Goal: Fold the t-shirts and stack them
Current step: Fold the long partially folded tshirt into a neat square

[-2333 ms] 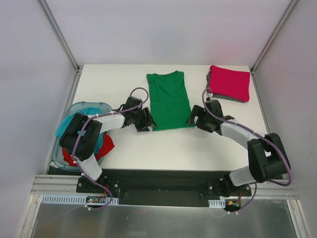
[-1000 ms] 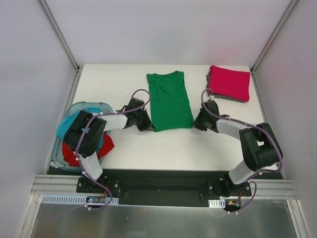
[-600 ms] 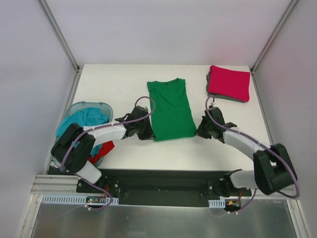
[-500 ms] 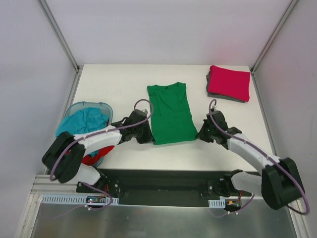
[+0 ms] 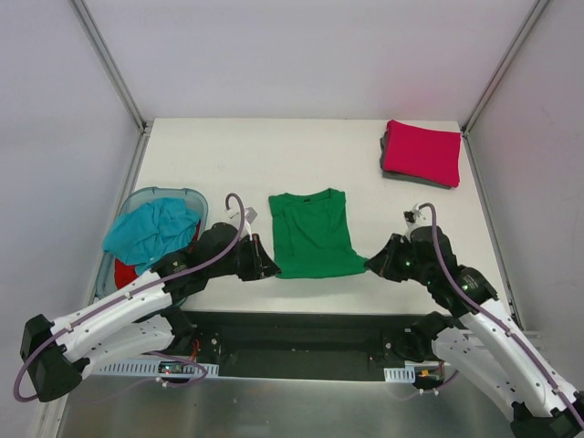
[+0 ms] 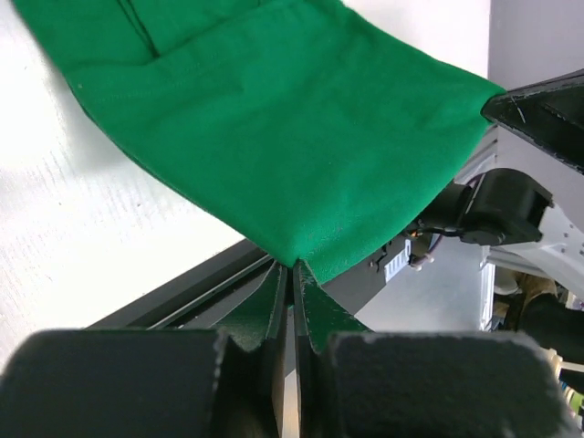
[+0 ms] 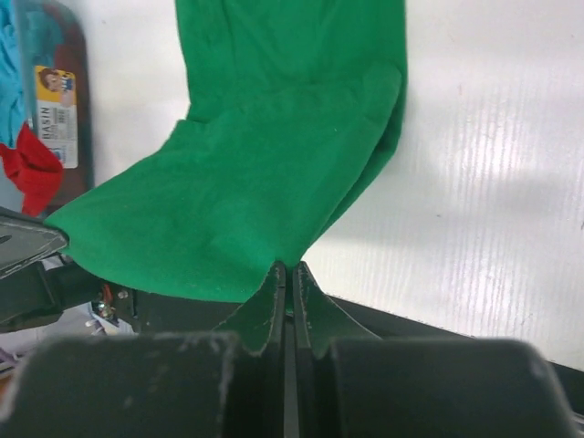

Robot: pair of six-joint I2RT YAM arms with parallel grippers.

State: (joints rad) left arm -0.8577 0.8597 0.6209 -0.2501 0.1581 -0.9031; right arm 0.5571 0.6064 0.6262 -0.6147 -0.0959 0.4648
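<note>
Your left gripper (image 5: 265, 268) and right gripper (image 5: 372, 265) face each other, arms stretched low, both pinched on the green t-shirt (image 5: 312, 235) between them.

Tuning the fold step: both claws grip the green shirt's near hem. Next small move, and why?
Probably keep both corners raised together and carry the hem toward the collar, halving the green t-shirt. The left claw and right claw are each shut on a near hem corner; only the shirt's collar part lies on the table, the hem held up in the air.
</note>
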